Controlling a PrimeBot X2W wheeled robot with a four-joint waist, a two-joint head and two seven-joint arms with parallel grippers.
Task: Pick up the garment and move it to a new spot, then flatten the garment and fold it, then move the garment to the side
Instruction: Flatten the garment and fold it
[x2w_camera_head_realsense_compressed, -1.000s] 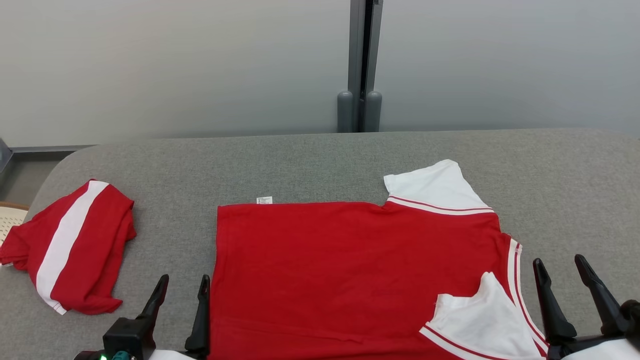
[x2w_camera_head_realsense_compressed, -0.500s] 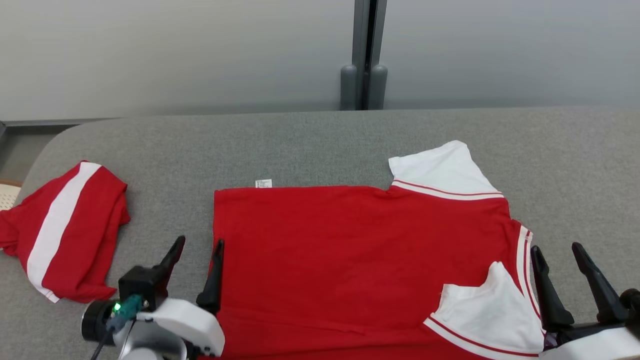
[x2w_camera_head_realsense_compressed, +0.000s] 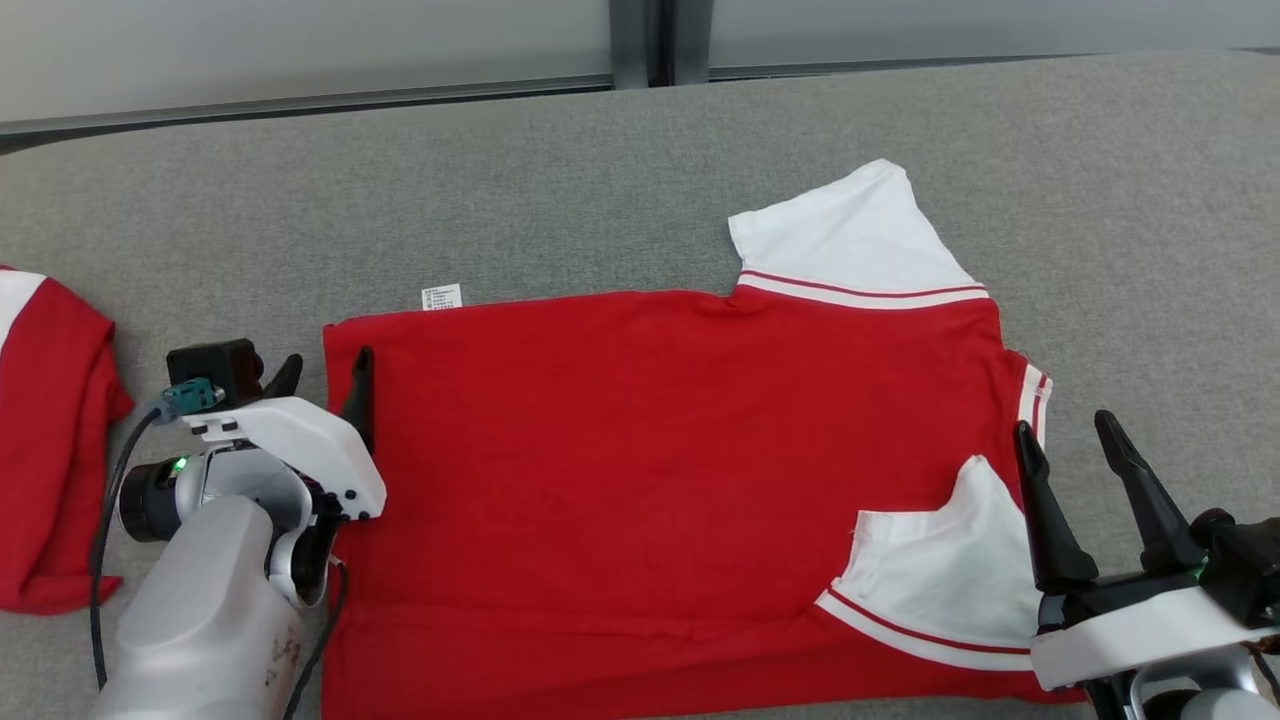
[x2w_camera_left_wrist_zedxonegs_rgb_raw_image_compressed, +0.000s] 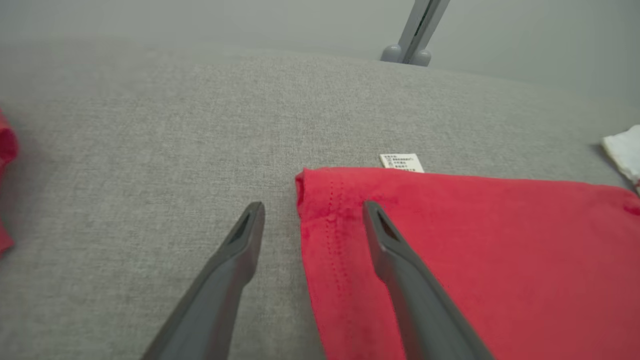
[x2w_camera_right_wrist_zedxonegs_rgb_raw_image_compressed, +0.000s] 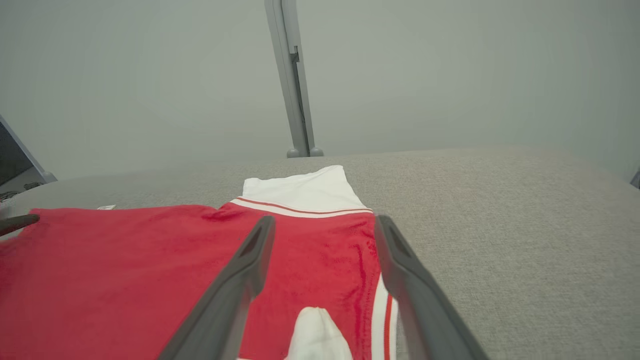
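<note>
**Left corner first**

Head view: the red garment (x2w_camera_head_realsense_compressed: 660, 450) lies flat on the tabletop (x2w_camera_head_realsense_compressed: 560, 180), its long axis running left to right. My left gripper (x2w_camera_head_realsense_compressed: 326, 362), wide, straddles its far-left corner.
Left wrist view: the hem edge runs between my fingers (x2w_camera_left_wrist_zedxonegs_rgb_raw_image_compressed: 385, 235).
Right wrist view: my right gripper (x2w_camera_right_wrist_zedxonegs_rgb_raw_image_compressed: 325, 222), also wide, is over the collar end.

Shirt (x2w_camera_head_realsense_compressed: 650, 450): centre frame, on cushion (x2w_camera_head_realsense_compressed: 560, 180). Bundle (x2w_camera_head_realsense_compressed: 50, 450): left edge, same cushion. Label (x2w_camera_head_realsense_compressed: 441, 297): at shirt's upper-left corner.

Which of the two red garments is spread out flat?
The white-sleeved red shirt in the middle lies flat on the grey surface. The other red garment, at the left edge, is bunched up.
</note>
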